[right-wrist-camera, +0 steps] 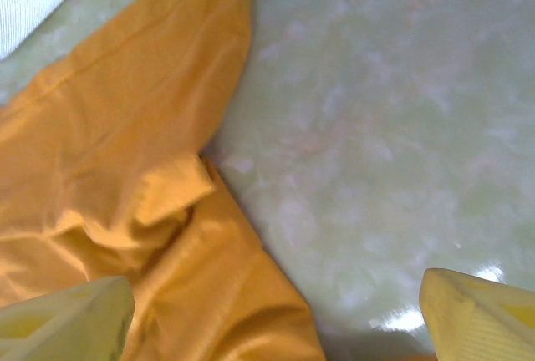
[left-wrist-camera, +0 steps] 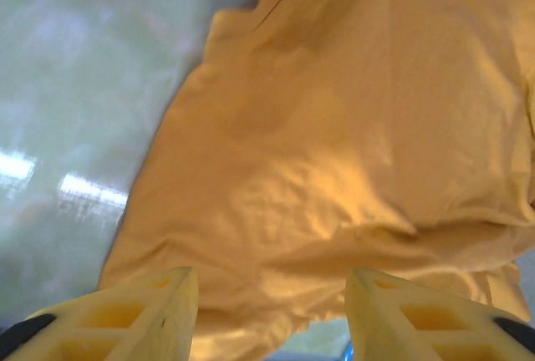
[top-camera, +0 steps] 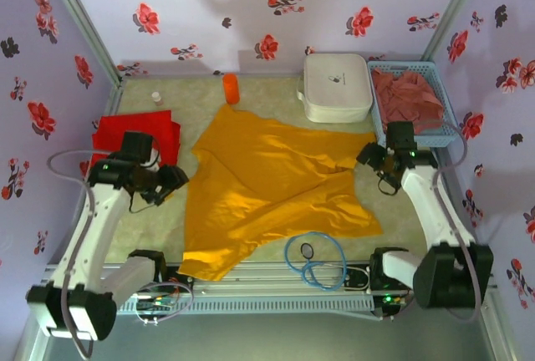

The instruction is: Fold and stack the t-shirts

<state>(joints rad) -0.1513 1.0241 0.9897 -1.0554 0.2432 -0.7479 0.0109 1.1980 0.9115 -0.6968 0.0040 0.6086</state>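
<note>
The left arm (top-camera: 96,227) and right arm (top-camera: 430,202) have white links, black joints, grey cables and yellow pincer fingers (left-wrist-camera: 125,319).

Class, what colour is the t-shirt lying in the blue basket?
Dusty reddish-pink; the t-shirt shows best in the top external view.

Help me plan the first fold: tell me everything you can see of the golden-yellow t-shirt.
The golden-yellow t-shirt is plain soft cloth, lying unfolded, spread and creased across the middle of the table. Its far tip lies by an orange cylinder; one sleeve points right, towards the open right gripper. Its near left corner reaches the table's front edge. The open left gripper hovers above its left side; neither grips it.
</note>
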